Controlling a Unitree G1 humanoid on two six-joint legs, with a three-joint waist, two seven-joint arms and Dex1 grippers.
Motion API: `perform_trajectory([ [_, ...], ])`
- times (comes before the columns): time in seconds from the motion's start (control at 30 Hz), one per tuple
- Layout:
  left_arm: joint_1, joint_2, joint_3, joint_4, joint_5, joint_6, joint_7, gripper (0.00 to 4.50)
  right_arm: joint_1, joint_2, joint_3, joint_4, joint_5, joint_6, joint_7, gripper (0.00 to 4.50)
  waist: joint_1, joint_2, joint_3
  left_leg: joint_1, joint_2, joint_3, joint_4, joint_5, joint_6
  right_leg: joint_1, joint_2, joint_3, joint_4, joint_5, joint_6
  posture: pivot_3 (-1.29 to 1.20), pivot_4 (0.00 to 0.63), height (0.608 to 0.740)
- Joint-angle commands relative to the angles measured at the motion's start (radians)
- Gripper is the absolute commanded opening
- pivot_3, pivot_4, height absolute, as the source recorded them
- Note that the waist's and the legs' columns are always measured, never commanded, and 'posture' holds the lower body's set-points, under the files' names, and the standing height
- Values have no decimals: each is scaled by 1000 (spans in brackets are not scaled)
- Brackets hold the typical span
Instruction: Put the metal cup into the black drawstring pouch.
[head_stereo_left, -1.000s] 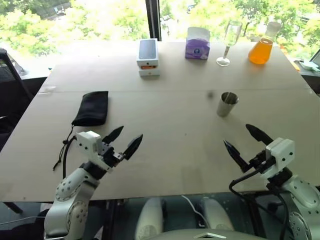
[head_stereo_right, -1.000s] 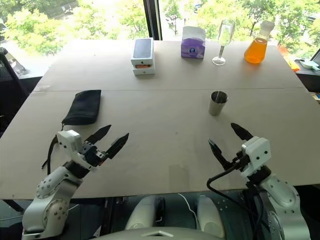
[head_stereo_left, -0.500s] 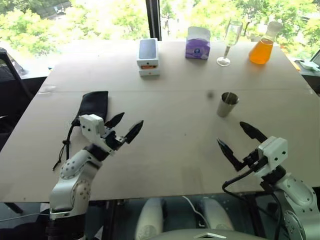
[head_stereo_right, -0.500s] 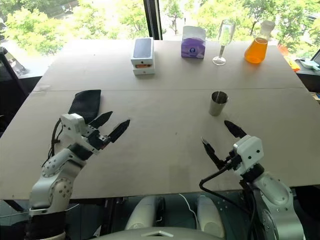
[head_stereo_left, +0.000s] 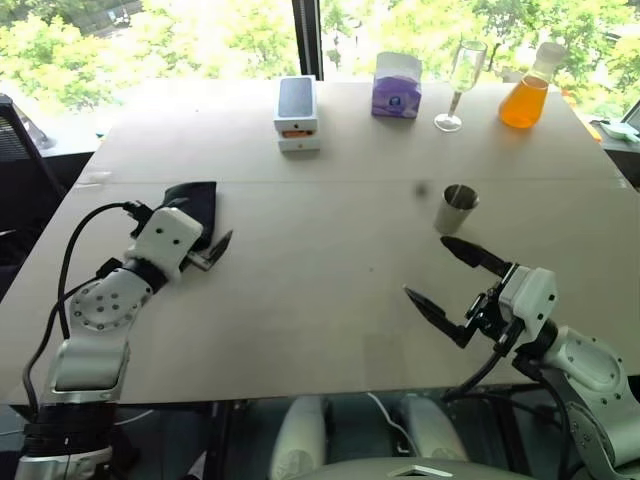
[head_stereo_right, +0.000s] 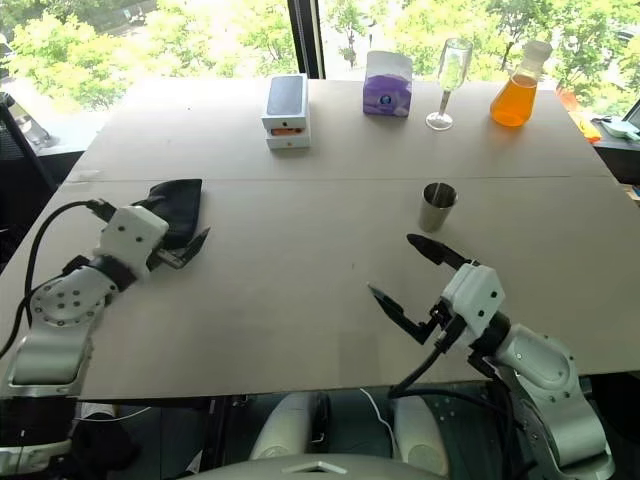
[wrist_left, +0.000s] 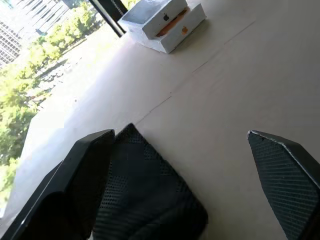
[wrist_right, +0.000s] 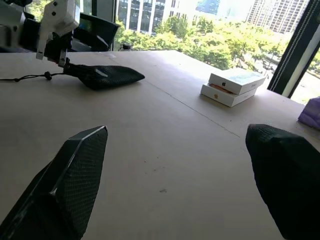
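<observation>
Reach phase, nothing gripped yet.
Metal cup (head_stereo_left: 457, 208) upright mid-surface (head_stereo_left: 330, 300), well apart from black drawstring pouch (head_stereo_left: 193, 205). Left claw (head_stereo_left: 208, 252) wide open, empty, at pouch; right claw (head_stereo_left: 453, 282) wide open, empty, near cup. Next: grasp both.

Left gripper (head_stereo_left: 205, 250) over black drawstring pouch (head_stereo_left: 196, 203).
</observation>
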Motion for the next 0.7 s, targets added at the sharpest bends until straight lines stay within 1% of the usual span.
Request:
perform_trajectory([
  [0.03,-29,83,-18,100,26,-127,-91,4430,-15,-19,6,-50,39,5,30,4481,0,0,0,0,0,0,0,0,0,0,0,0,0,0,0,0,150,740],
  [0.17,-65,155,-2,212,65,-236,-96,4430,21,-50,-1,-57,71,6,77,4481,2,0,0,0,0,0,0,0,0,-1,-4,-1,0,-2,-3,0,150,740],
  [0.23,-61,175,-1,233,78,-250,-101,4430,25,-63,-2,-53,73,2,94,4481,1,-1,1,-1,0,0,0,0,0,-1,-5,-1,0,-1,-3,0,150,740],
  [0.33,-26,229,-15,268,153,-328,-74,4430,-1,-69,0,-22,72,-5,110,4481,-3,-1,1,-1,0,1,-1,0,0,-1,-5,-1,0,-1,-1,0,150,740],
  [0.43,-14,261,-17,292,221,-361,-26,4430,-9,-64,3,-17,74,0,114,4481,-4,-1,1,-1,0,1,-1,0,0,-1,-4,-1,0,0,0,0,150,740],
  [0.57,22,302,-22,308,333,-449,64,4430,12,-60,11,-23,67,-9,114,4481,0,-1,1,-1,0,1,-1,0,0,-1,-2,-1,0,0,0,0,150,740],
  [0.7,37,305,-28,300,418,-463,154,4430,27,-55,16,-38,71,-2,103,4481,1,-1,1,-1,0,2,-1,0,1,-1,-3,-1,0,0,1,0,150,740],
])
